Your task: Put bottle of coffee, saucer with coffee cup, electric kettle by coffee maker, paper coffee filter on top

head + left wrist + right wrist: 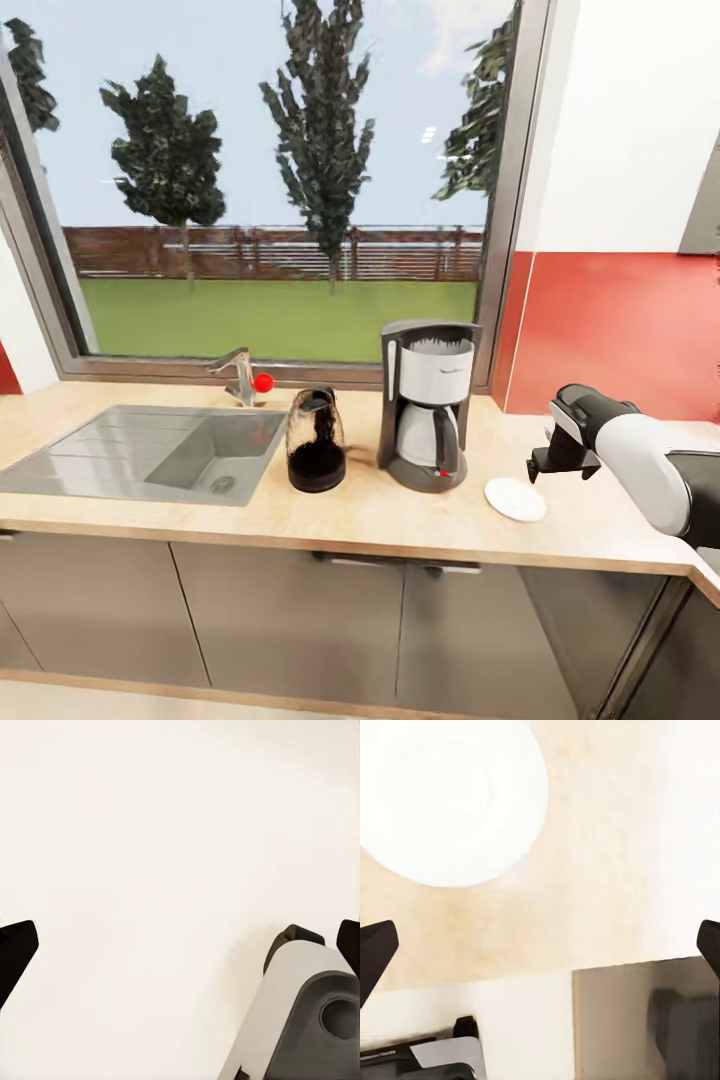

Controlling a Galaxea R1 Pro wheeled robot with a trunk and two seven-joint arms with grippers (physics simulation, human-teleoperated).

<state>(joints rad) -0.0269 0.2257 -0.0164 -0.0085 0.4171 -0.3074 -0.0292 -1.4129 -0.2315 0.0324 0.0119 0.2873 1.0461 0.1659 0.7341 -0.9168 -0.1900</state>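
The grey coffee maker (pixel 428 405) stands on the wooden countertop (pixel 400 515) under the window, with a white crinkled paper filter (pixel 437 349) at its top. Just to its left is the glass electric kettle, with a black base and handle. The white saucer (pixel 515 499) lies flat to the maker's right, with nothing on it; it is also in the right wrist view (pixel 450 795). My right gripper (pixel 545 466) hangs open just above the counter beside the saucer, fingers (pixel 375 954) wide apart and holding nothing. My left gripper (pixel 180 945) is open over a plain cream surface.
A steel sink (pixel 150 452) with a faucet (pixel 238 374) takes up the counter's left part. Grey cabinet doors (pixel 290 620) run below the counter edge. A red backsplash (pixel 620 330) rises behind the right end of the counter, where it turns a corner.
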